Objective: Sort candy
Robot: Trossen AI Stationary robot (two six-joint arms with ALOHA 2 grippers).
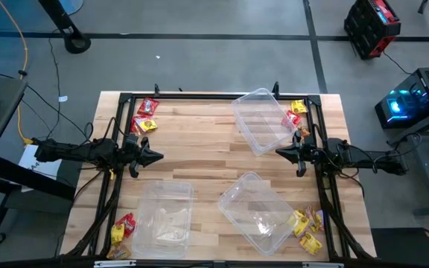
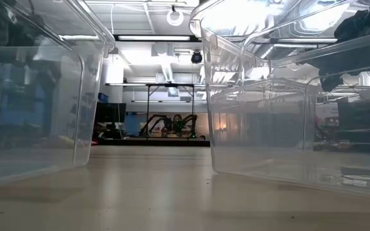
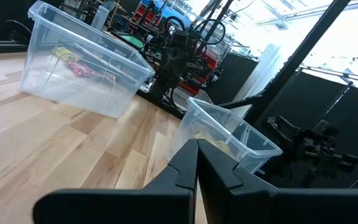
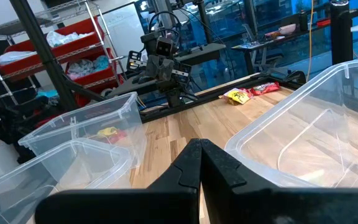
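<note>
The candy lies in four small heaps at the table's corners: red and yellow packets far left (image 1: 146,115), also in the right wrist view (image 4: 247,93); far right (image 1: 296,115); near left (image 1: 123,234); near right (image 1: 307,231). Three clear tubs rest on their bases: far right of centre (image 1: 255,119), near left (image 1: 162,212), near right (image 1: 259,212). My left gripper (image 1: 157,156) (image 3: 197,149) hovers shut at the table's left middle, pointing right. My right gripper (image 1: 279,152) (image 4: 201,149) hovers shut at the right middle, pointing left. Neither holds anything.
A black frame (image 1: 199,95) runs along the table's far and side edges. Bare wood (image 1: 214,156) lies between the two grippers. In the low view the two near tubs (image 2: 31,96) (image 2: 288,96) stand close to the camera, with a gap between them.
</note>
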